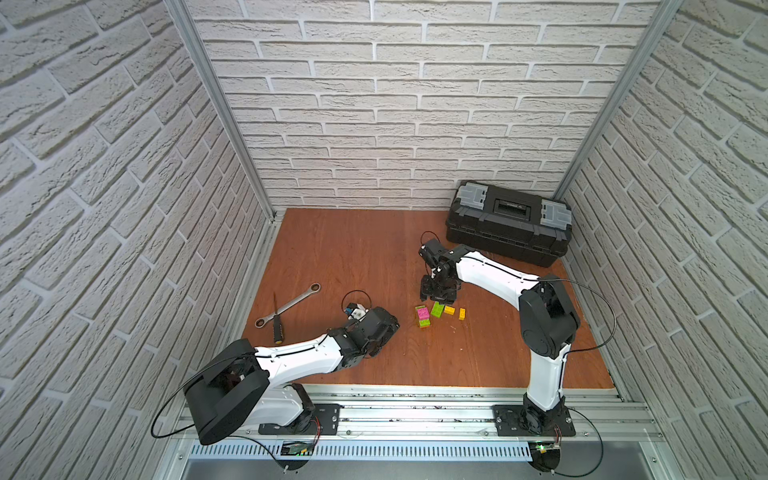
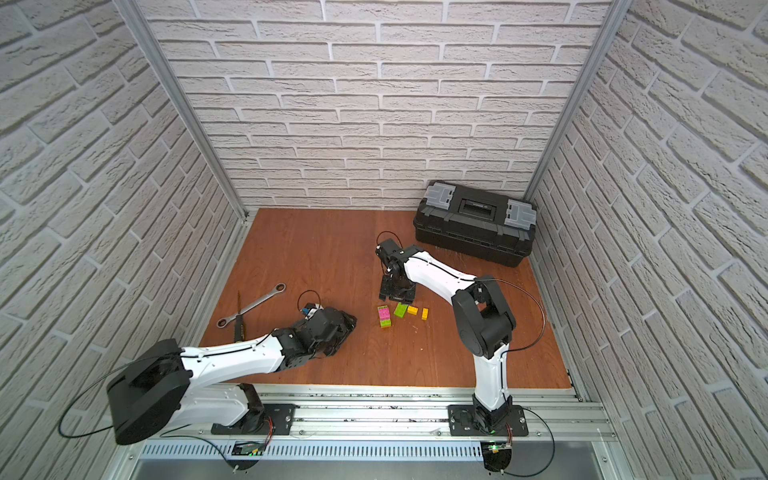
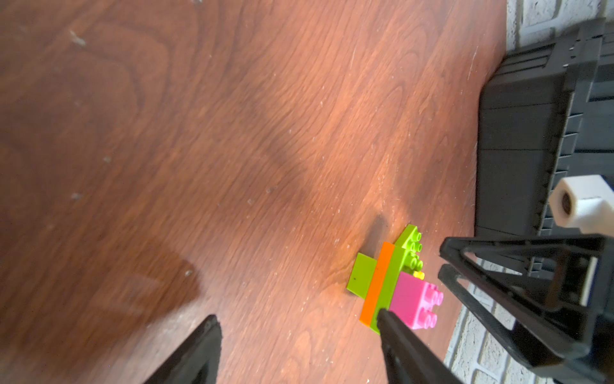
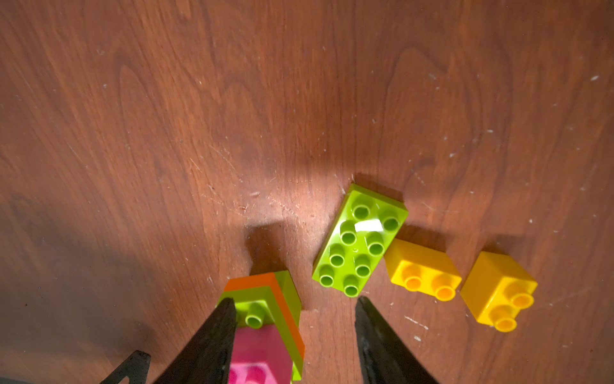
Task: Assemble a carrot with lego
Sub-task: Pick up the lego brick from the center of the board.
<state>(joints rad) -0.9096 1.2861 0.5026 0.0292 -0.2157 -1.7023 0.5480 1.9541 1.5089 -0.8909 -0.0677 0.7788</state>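
The half-built carrot [image 4: 262, 292] stands studs-up on the wooden table [image 1: 353, 257], right of centre. It is a lime green brick, an orange layer and a second green brick, with a pink brick covering the stack's far half. Both top views show its long axis running near to far. The right gripper [image 4: 295, 301] points down just on its far side, fingers apart and clamped on nothing. In the right wrist view one finger overlaps the stack's far end, while the other stands clear of it with bare wood between. Just right of the stack lies a loose lime green brick [image 4: 360, 239], studs up, its long axis slanted a little off the stack's. A yellow brick [image 4: 423, 269] touches or nearly touches it, and a second yellow brick [image 4: 498, 291] sits just right of that. The left gripper [image 3: 297, 316] lies low and rolled on its side, left of the stack, fingers wide apart and empty, one fingertip lining up with the stack's base in its wrist view. The right arm looks the nearer to the loose bricks. The coming pick probably turns on its fingers squaring to the green brick's slanted long axis, slightly to the right.
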